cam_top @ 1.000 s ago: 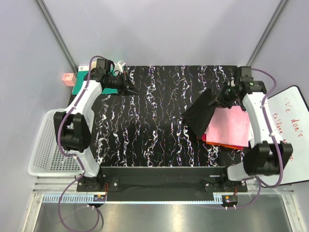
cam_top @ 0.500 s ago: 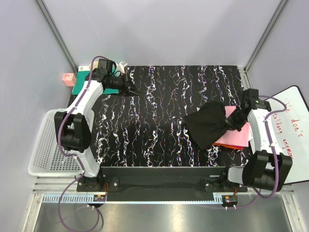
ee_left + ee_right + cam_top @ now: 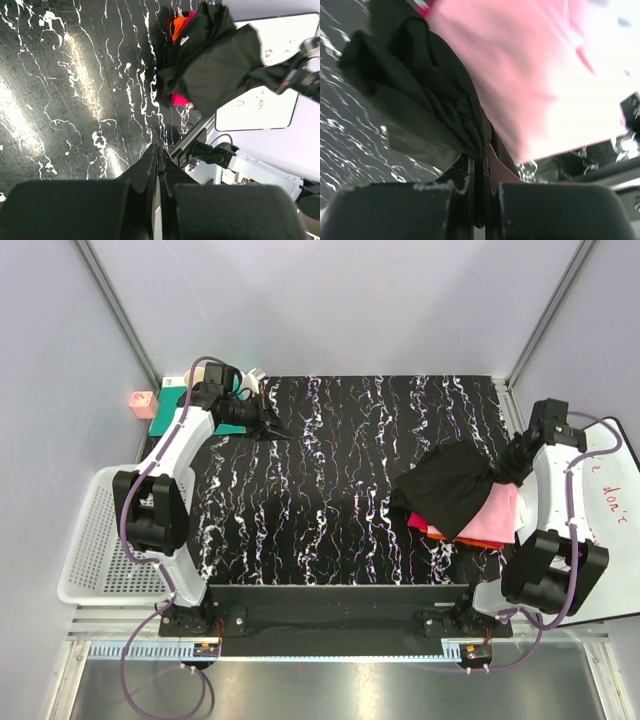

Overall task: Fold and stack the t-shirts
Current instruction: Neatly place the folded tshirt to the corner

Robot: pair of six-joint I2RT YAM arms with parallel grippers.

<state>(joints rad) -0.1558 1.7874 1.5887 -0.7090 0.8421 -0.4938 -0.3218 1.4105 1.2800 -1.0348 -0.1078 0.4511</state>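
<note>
From above, the right tool (image 3: 505,468) pinches the black t-shirt (image 3: 452,492), which drapes over the pink t-shirt (image 3: 497,518) at the right of the tabletop (image 3: 340,490). The left tool (image 3: 278,430) is far left, pressed together and holding nothing. Its wrist view shows the same. The right wrist view shows black cloth bunched in the grip.

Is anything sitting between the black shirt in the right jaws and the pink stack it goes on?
Nothing visible does. The black shirt, bunched in the shut right jaws, overlaps the pink shirt that tops the stack, and no other object lies between them.
</note>
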